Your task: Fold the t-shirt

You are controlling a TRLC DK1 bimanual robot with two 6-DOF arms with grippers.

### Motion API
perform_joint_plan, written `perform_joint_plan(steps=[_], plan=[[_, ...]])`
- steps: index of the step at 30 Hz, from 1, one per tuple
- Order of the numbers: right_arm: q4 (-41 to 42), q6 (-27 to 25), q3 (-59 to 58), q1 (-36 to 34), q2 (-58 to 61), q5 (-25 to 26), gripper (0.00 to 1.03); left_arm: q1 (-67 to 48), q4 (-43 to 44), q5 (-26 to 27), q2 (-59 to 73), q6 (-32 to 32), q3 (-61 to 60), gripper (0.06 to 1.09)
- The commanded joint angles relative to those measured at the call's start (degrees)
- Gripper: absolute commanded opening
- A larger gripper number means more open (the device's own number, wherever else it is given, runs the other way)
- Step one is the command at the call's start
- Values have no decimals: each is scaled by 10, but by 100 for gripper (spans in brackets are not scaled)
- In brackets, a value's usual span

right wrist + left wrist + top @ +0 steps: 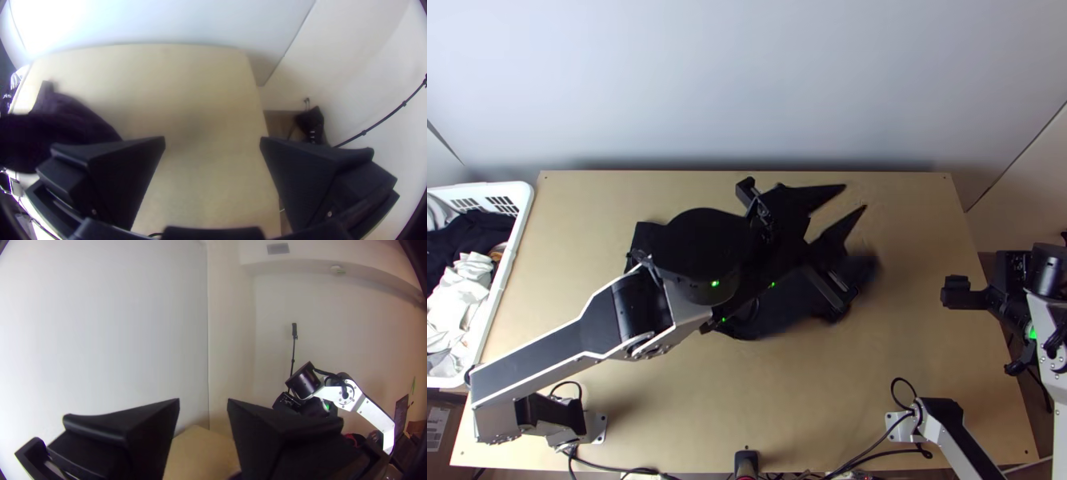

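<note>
The black t-shirt [785, 307] lies mid-table as a compact dark patch. Much of it is hidden under my left arm, so its folds cannot be made out. Above its right part is my left gripper [855, 197], open with bare fingers spread. The left wrist view shows the same gripper [203, 401] open, facing the walls. Off by the table's right edge, well apart from the cloth, is my right gripper [965, 294]. Its fingers stand wide in the right wrist view, where the gripper [212, 138] holds nothing and the shirt [73, 116] appears as dark cloth.
A white basket [507, 264] of dark and white clothes stands by the table's left edge. Bare wood of the table [915, 240] stretches between the shirt and my right gripper. Cables [875, 436] run along the near edge, and a wall [747, 80] rises behind the table.
</note>
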Motion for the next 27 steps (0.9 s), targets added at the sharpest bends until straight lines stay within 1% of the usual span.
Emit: perform_joint_plan(steps=[1,3,4,6,7,8,9,12,15,16,19,20,25,27], plan=[[0,2,-16,1,-6,-11,99,10,-23,-44,-30,25,-11,95],[0,2,-19,3,-8,-13,99,30,-27,-62,-50,31,-17,103],[0,2,-19,4,-8,-16,99,43,-27,-62,-64,33,-24,104],[1,3,-17,6,-7,-26,99,79,-37,-62,-90,33,-42,103],[2,3,-15,8,-6,-33,99,98,-53,-61,-101,33,-50,101],[2,4,-10,10,-4,-42,99,117,-71,-60,-114,33,-59,97],[3,6,-7,12,-2,-52,99,138,-84,-59,-128,33,-73,96],[6,8,8,18,9,-63,99,211,-103,-58,-184,27,-154,96],[8,10,20,21,19,-70,99,284,-149,-44,-228,4,-233,96],[8,10,22,22,22,-73,99,307,-170,-33,-239,-11,-259,96],[9,10,25,29,26,-77,99,380,-217,37,-260,-40,-331,96],[9,11,27,32,28,-80,99,397,-225,49,-262,-49,-352,96],[9,12,39,43,32,-92,99,467,-245,98,-242,-68,-411,96],[8,13,42,49,32,-94,99,492,-247,103,-222,-69,-422,96]])
